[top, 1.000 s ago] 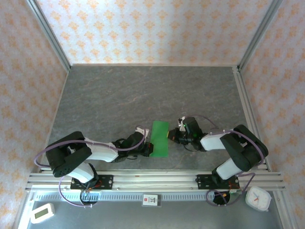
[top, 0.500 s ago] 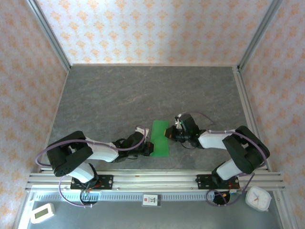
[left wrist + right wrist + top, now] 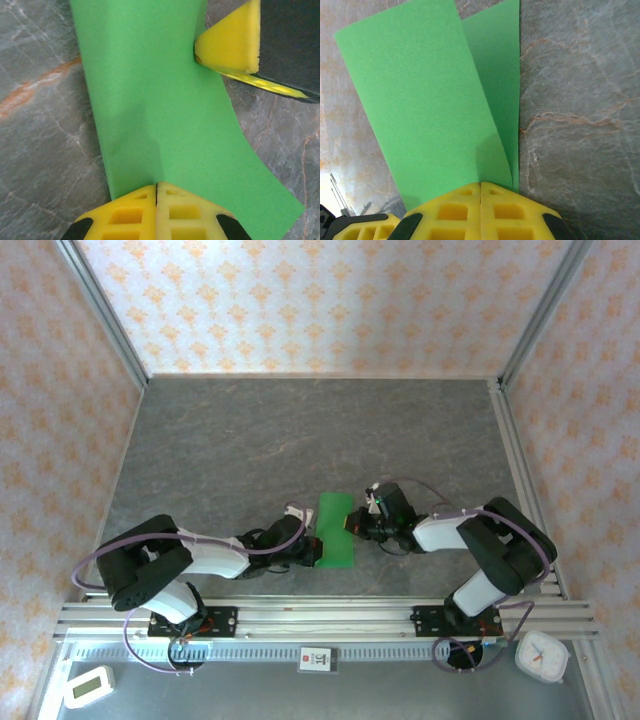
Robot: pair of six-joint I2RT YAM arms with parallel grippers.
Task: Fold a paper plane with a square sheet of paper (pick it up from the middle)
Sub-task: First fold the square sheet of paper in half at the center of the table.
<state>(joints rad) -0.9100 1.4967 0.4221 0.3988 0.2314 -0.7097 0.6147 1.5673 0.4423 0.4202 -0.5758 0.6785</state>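
Note:
The square sheet of paper (image 3: 335, 530) is bright green and lies folded into a narrow strip on the grey table, between the two arms. My left gripper (image 3: 312, 548) is shut, its yellow tips (image 3: 156, 186) gripping the paper's near left edge (image 3: 150, 100). My right gripper (image 3: 352, 523) is shut too, its tips (image 3: 480, 185) against the right edge, where the upper layer (image 3: 420, 100) lifts off the lower one (image 3: 500, 75). The right gripper's fingertip (image 3: 230, 47) shows in the left wrist view. Only the left gripper pinches the paper.
An aluminium rail (image 3: 320, 620) carries both arm bases at the near edge. A white timer (image 3: 88, 686) sits at the near left and a round clock (image 3: 542, 656) at the near right. Patterned walls enclose the table (image 3: 300, 430), whose far half is bare.
My right gripper has slid left until its tips meet the paper's right edge. The left gripper and the paper have stayed put.

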